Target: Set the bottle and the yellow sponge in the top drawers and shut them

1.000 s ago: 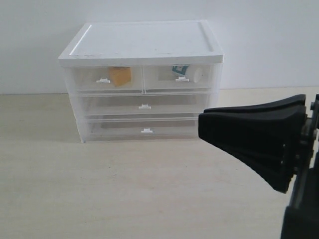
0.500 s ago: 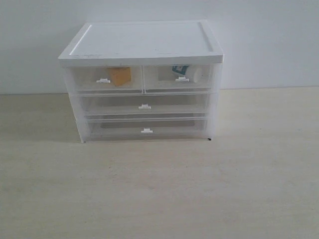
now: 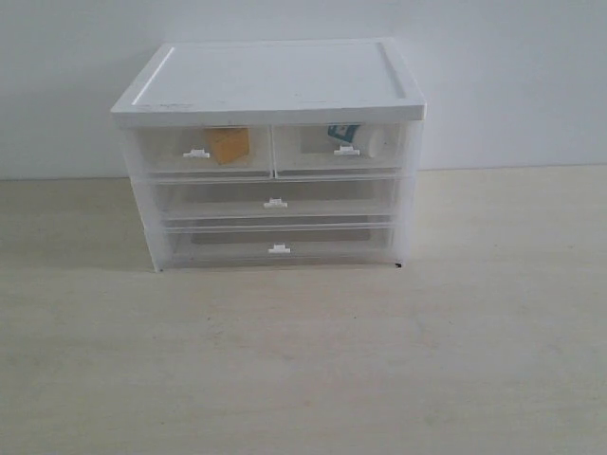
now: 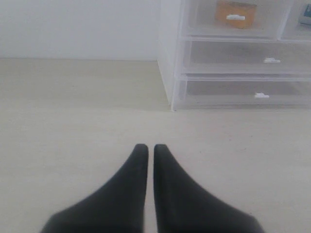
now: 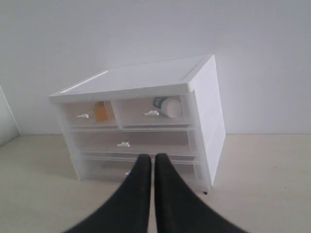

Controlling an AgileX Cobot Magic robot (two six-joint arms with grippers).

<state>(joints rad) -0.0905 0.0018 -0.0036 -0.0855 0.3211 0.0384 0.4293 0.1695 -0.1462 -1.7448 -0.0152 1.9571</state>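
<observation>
Left gripper (image 4: 151, 147) recorded with jaws all but touching, nothing held. Yellow sponge (image 3: 228, 145) is seen in the left of the top drawers (image 3: 166, 156), bottle (image 3: 360, 137) in the right, both fronts flush. Sponge is judged soft and light, bottle stiff and slippery, best gripped across the body; right gripper (image 5: 153, 157) likewise closed up, empty

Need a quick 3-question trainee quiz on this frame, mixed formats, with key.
1. True or false: in the exterior view, the yellow sponge sits in the top left drawer.
2. The bottle lies: A) in the top right drawer B) in the bottom drawer C) on the table.
3. Fill in: the left gripper and the right gripper are both ____, holding nothing.
Key: 1 true; 2 A; 3 shut.
</observation>
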